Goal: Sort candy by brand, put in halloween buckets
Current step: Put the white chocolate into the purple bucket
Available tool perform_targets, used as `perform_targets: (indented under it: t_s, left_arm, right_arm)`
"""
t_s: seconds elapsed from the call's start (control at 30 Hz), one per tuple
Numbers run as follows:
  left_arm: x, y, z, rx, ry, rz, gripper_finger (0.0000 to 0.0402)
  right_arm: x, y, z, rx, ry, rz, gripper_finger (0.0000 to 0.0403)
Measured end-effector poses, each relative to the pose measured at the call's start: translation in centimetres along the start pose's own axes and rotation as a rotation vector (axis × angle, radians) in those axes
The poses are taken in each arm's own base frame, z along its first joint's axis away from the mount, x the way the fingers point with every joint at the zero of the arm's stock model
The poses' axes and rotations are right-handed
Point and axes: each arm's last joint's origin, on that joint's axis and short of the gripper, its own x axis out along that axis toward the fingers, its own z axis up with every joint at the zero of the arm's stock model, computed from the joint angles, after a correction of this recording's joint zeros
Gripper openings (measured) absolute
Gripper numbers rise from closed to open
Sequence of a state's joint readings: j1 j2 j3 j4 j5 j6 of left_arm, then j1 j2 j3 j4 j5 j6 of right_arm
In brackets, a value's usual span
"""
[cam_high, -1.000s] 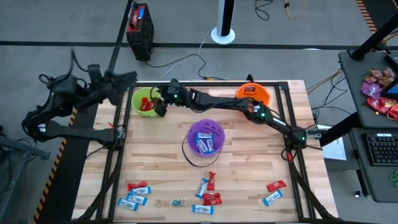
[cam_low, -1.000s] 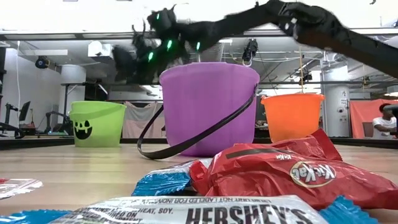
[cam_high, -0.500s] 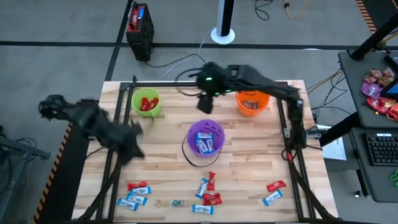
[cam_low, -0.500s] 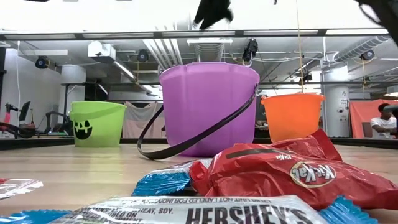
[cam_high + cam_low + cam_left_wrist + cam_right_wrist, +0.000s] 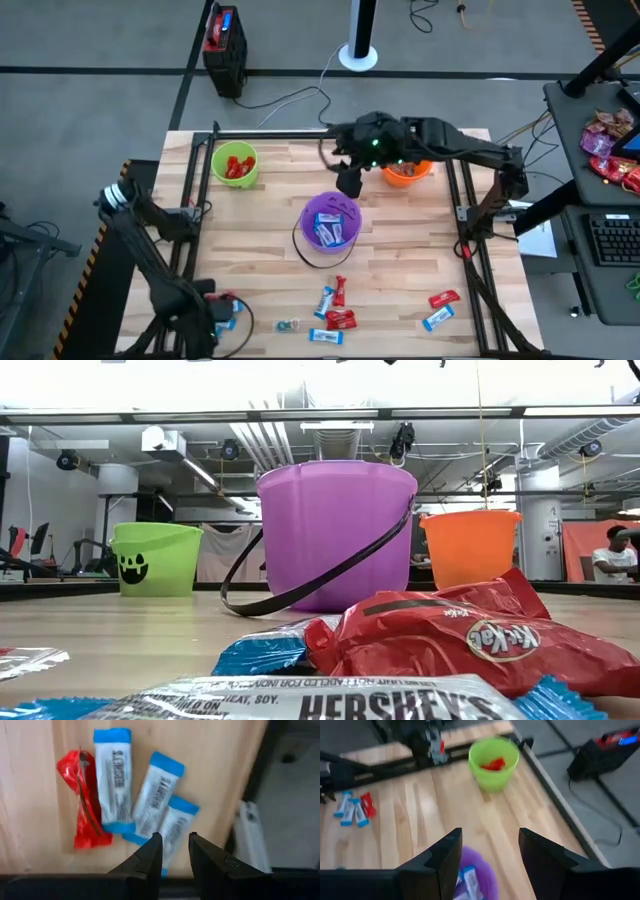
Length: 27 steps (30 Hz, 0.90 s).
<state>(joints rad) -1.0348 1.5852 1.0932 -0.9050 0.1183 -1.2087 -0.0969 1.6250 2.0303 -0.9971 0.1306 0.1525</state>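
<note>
Each bucket holds some candy, but a dozen-odd pieces litter the counter (image 5: 270,225), the left gripper (image 5: 172,851) narrowly parted over blue Hershey's bars (image 5: 156,801), the right gripper (image 5: 487,852) wide, empty.

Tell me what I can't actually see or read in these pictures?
- Orange bucket, high view: the right arm covers most of its opening, so its contents stay unclear.
- Purple bucket and green bucket, low view: their walls hide what is inside.
- Left fingers, left wrist view: over the blue and white candy, partly covering it.
- Small candy, high view: too small to name.
</note>
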Motion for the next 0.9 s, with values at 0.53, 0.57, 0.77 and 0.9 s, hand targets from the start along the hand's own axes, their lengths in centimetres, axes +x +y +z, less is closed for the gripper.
perform_targets:
  t_s: [0.53,0.57,0.77,0.9]
  left_arm:
    - [4.6,2.0,2.1,-0.003,-0.032,0.157,0.008]
    - [4.8,2.2,2.1,-0.001,-0.039,0.139,0.008]
    - [5.2,3.2,1.7,0.004,-0.092,0.049,0.008]
    - [5.1,4.0,1.5,0.002,-0.117,0.058,0.0078]
  right_arm:
    - [2.7,1.9,-4.0,0.04,0.152,0.014,0.0187]
    - [2.7,2.0,-4.1,0.037,0.155,0.016,0.0187]
    - [2.6,2.3,-4.1,0.039,0.154,0.022,0.0187]
    - [2.7,2.3,-4.1,0.04,0.154,0.021,0.0187]
